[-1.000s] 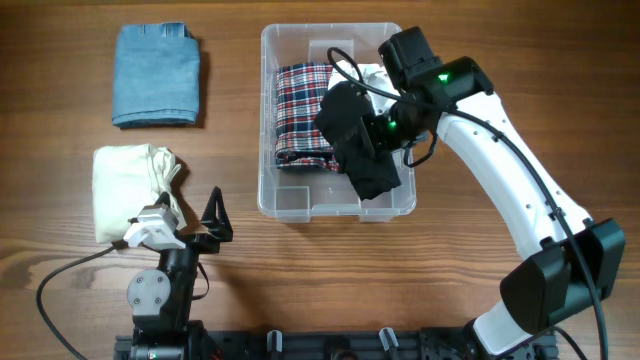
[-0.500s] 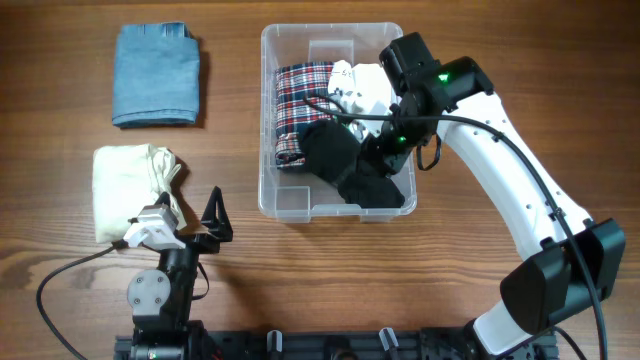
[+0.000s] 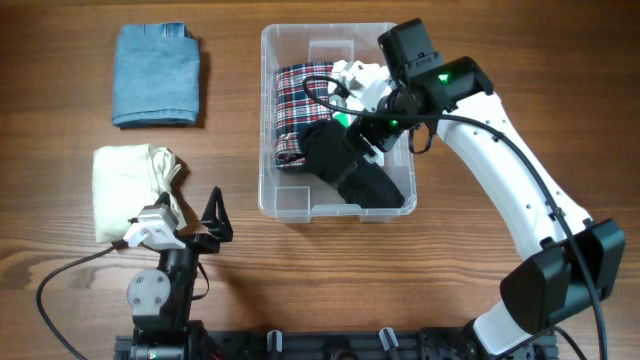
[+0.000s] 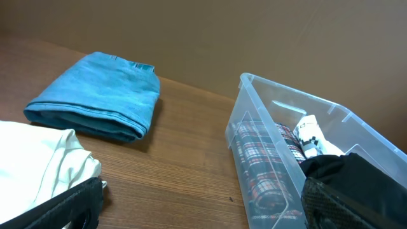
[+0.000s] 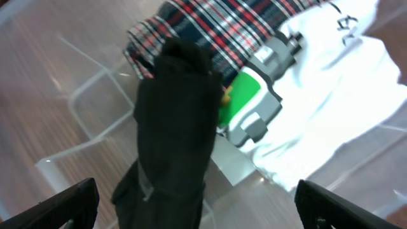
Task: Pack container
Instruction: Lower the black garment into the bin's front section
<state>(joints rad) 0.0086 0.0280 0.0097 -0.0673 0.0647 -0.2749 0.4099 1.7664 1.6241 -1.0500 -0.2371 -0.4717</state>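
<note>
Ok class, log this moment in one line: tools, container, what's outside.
left tool: open; right tool: open above black garment; container: plaid cloth, black garment; outside: blue cloth, cream cloth

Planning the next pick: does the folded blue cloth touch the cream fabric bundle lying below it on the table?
Apart. The overhead view shows a strip of bare wooden table between the folded blue cloth and the cream fabric bundle.

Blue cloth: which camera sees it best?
The overhead view: the whole folded blue cloth shows, uncovered. The left wrist view sees it low from the side. The right wrist view misses it.
</note>
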